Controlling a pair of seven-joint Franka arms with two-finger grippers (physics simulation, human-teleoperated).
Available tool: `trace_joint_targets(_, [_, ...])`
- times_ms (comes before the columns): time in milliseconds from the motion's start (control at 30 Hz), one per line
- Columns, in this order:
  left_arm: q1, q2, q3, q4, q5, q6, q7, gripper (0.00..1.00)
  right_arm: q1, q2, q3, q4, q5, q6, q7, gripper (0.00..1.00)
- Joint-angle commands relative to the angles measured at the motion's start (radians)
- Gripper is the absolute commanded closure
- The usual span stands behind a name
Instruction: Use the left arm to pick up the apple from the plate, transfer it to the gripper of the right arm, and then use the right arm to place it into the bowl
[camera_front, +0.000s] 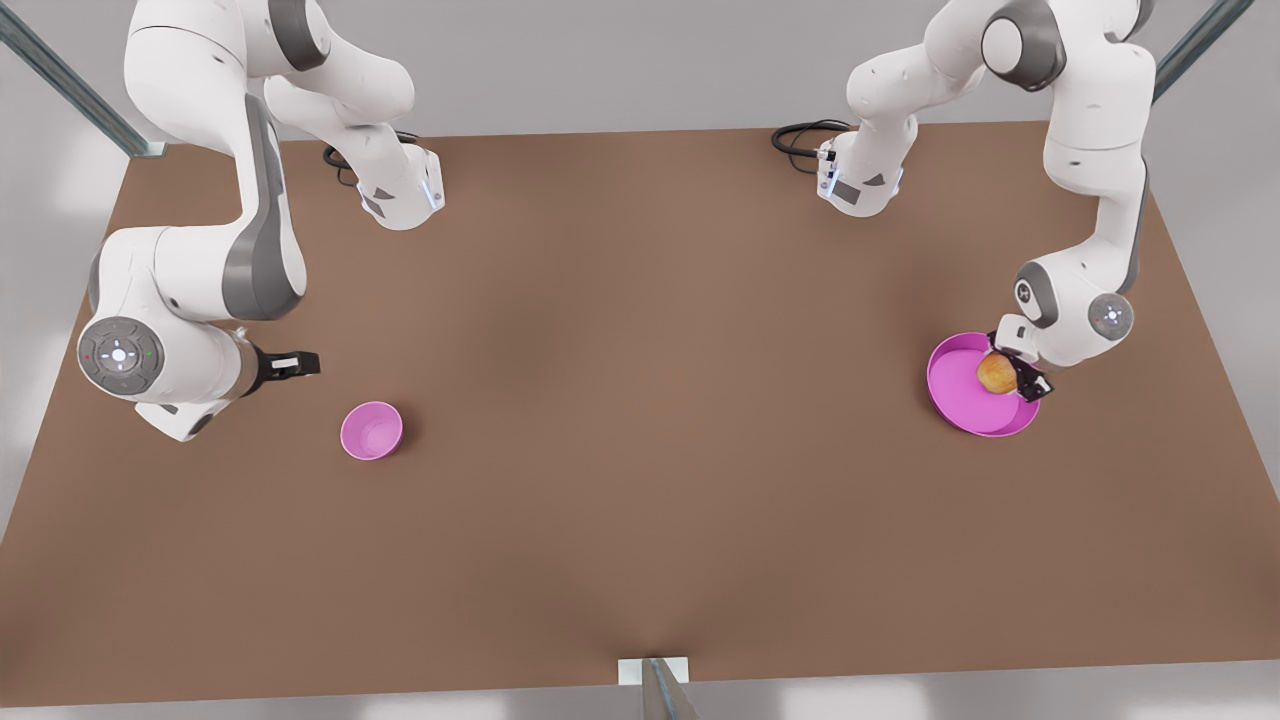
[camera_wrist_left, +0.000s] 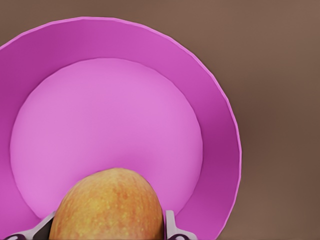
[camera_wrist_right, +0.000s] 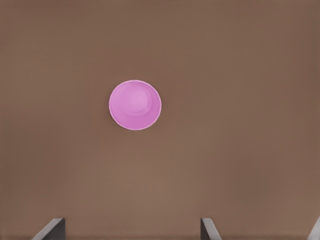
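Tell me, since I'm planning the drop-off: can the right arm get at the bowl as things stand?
Probably yes. The right pincer is open and holds nothing, beside the bowl, with bare table between them; the left pincer is far off, around the apple.

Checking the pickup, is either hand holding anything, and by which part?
The left hand grips the apple by its opposite sides, over the plate. The right hand is open, holding nothing.

table (camera_front: 640, 480): brown, wide, bare in the middle
cables (camera_front: 800, 135): black, coiled at the far edge
bracket (camera_front: 655, 670): pale, near edge, centre
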Motion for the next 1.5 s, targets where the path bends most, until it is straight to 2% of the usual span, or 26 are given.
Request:
trace_joint_targets(0, [0.000, 0.004, 0.000, 0.001, 0.000, 0.005, -0.030, 0.00, 0.002, 0.003, 0.001, 0.000, -0.009, 0.000, 0.000, 0.00])
trace_joint_targets(433, [0.000, 0.018, 0.002, 0.002, 0.000, 0.005, -0.052, 0.00, 0.005, 0.011, 0.001, 0.000, -0.013, 0.000, 0.000, 0.00])
trace_joint_targets(467, [0.000, 0.018, 0.002, 0.002, 0.000, 0.008, -0.052, 0.03, 0.006, 0.011, 0.001, 0.000, -0.011, 0.000, 0.000, 0.00])
trace_joint_targets(500, [0.000, 0.018, 0.003, 0.002, 0.000, 0.013, -0.052, 0.11, 0.006, 0.013, 0.001, 0.000, -0.011, 0.000, 0.000, 0.00])
trace_joint_targets(567, [0.000, 0.018, 0.006, 0.002, 0.000, 0.011, -0.052, 0.17, 0.006, 0.013, 0.001, 0.000, -0.011, 0.000, 0.000, 0.00])
trace_joint_targets(767, [-0.004, 0.007, 0.008, 0.004, 0.000, 0.002, -0.088, 0.17, 0.006, 0.013, 0.001, 0.000, -0.014, 0.000, 0.000, 0.00])
trace_joint_targets(900, [-0.060, -0.054, 0.006, 0.011, -0.004, -0.112, -0.260, 0.17, 0.006, 0.013, 0.001, 0.000, -0.016, 0.000, 0.000, 0.00])
trace_joint_targets(967, [-0.109, -0.062, 0.006, 0.037, -0.153, -0.147, -0.283, 0.17, 0.003, 0.019, 0.003, 0.017, -0.006, -0.002, 0.000, 0.00])
trace_joint_targets(1067, [-0.234, -0.056, -0.003, 0.134, -0.369, -0.282, -0.441, 0.17, 0.008, 0.152, 0.012, 0.092, 0.210, 0.004, -0.138, 0.00])
trace_joint_targets(1100, [-0.239, -0.042, -0.040, 0.175, -0.417, -0.286, -0.443, 0.17, 0.006, 0.203, 0.012, 0.134, 0.283, 0.003, -0.251, 0.00])
trace_joint_targets(1167, [-0.242, 0.005, -0.141, 0.309, -0.461, -0.360, -0.561, 0.17, 0.006, 0.247, 0.013, 0.134, 0.426, 0.003, -0.281, 0.00])
trace_joint_targets(1233, [-0.264, 0.091, -0.291, 0.491, -0.461, -0.392, -0.725, 0.17, 0.003, 0.382, 0.042, 0.139, 0.750, 0.003, -0.281, 0.00])
trace_joint_targets(1300, [-0.314, 0.203, -0.412, 0.660, -0.464, -0.392, -0.963, 0.17, 0.005, 0.464, 0.059, 0.142, 0.972, 0.029, -0.279, 0.00])
trace_joint_targets(1367, [-0.316, 0.321, -0.543, 0.818, -0.463, -0.386, -1.131, 0.17, 0.005, 0.520, 0.113, 0.146, 1.084, 0.091, -0.279, 0.00])
trace_joint_targets(1467, [-0.333, 0.521, -0.705, 1.033, -0.463, -0.366, -1.227, 0.17, 0.008, 0.559, 0.190, 0.145, 1.113, 0.279, -0.279, 0.00])
